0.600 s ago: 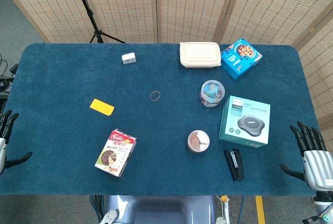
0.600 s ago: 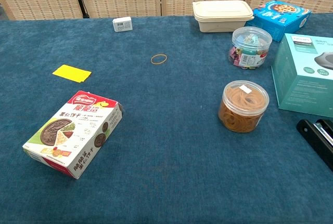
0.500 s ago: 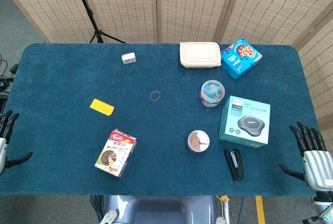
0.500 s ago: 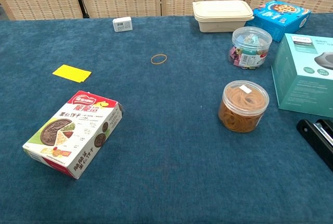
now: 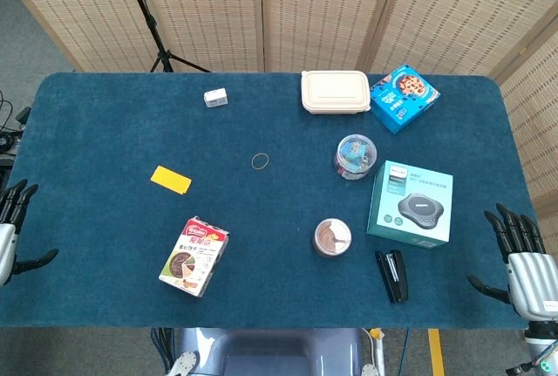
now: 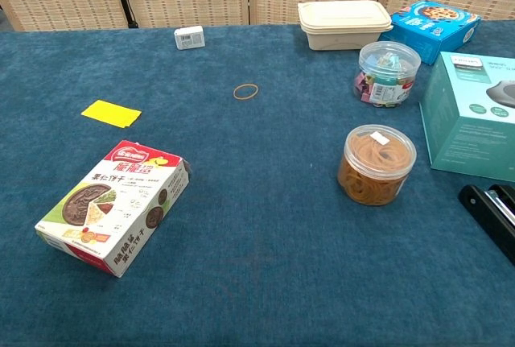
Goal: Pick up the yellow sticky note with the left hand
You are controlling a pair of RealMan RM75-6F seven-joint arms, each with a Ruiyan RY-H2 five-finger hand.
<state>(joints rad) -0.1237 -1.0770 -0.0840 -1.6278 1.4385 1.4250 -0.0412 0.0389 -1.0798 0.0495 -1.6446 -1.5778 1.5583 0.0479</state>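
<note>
The yellow sticky note (image 5: pixel 170 179) (image 6: pixel 111 113) lies flat on the blue table, left of centre, with nothing touching it. My left hand (image 5: pixel 10 235) hangs at the table's left edge in the head view, fingers apart and empty, well to the left of the note and nearer the front. At the right edge my right hand (image 5: pixel 521 263) also holds nothing, fingers spread. Neither hand shows in the chest view.
A snack box (image 5: pixel 193 256) (image 6: pixel 114 206) lies just in front of the note. Further off are a rubber band (image 5: pixel 260 161), a small white box (image 5: pixel 215 97), a beige lunch box (image 5: pixel 335 92), a blue cookie box (image 5: pixel 404 97), two clear jars (image 5: pixel 356 156) (image 5: pixel 332 237), a teal carton (image 5: pixel 411 203) and a black stapler (image 5: pixel 393 275).
My left hand has shifted slightly inward at the table's left edge. Nothing else has moved.
</note>
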